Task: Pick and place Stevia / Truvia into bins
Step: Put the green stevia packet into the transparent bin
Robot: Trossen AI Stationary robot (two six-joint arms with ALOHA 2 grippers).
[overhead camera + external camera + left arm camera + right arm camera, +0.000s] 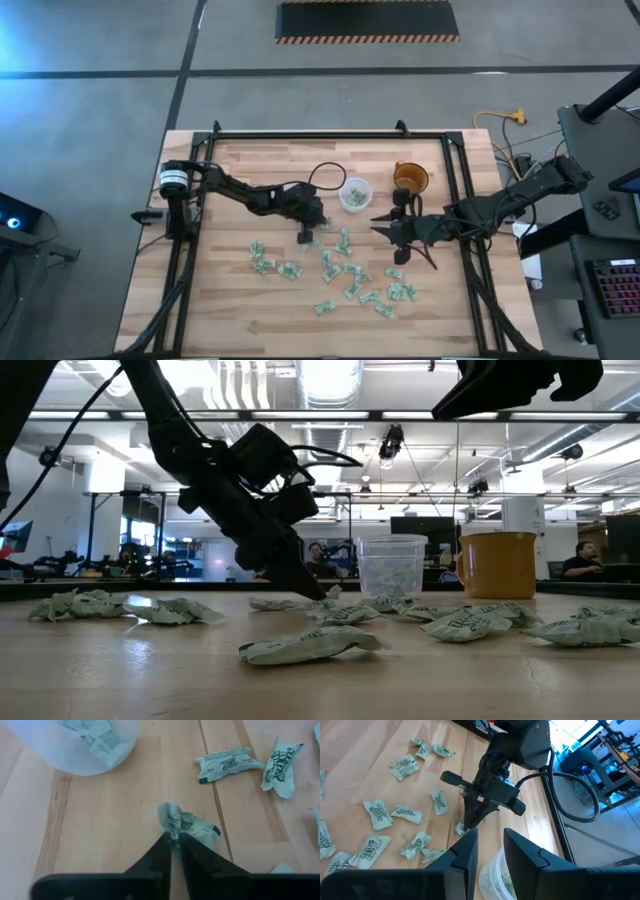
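So the left gripper [172,839] is down on the wooden table [230,300] with its two dark fingers pinched together on the crumpled end of one small pale green and white paper sachet [187,824]. The rest of that sachet sticks out ahead of the fingertips, its long axis skewed a bit off the fingers' line.

What matters next: the small round translucent plastic cup [354,193] sits near the pinched sachet, ahead of the left gripper and off to one side, with a few sachets already inside. I'd guess it needs a lift, then a short carry over the rim.

The right gripper [487,851] hovers near that same cup from the other side, fingers parted and empty. It's the thing most likely to get in the way, since both claws crowd the one rim.

An orange cup [410,177] stands just beside the clear one. The other loose sachets [345,275] lie scattered toward the table's near edge, clear of the path.
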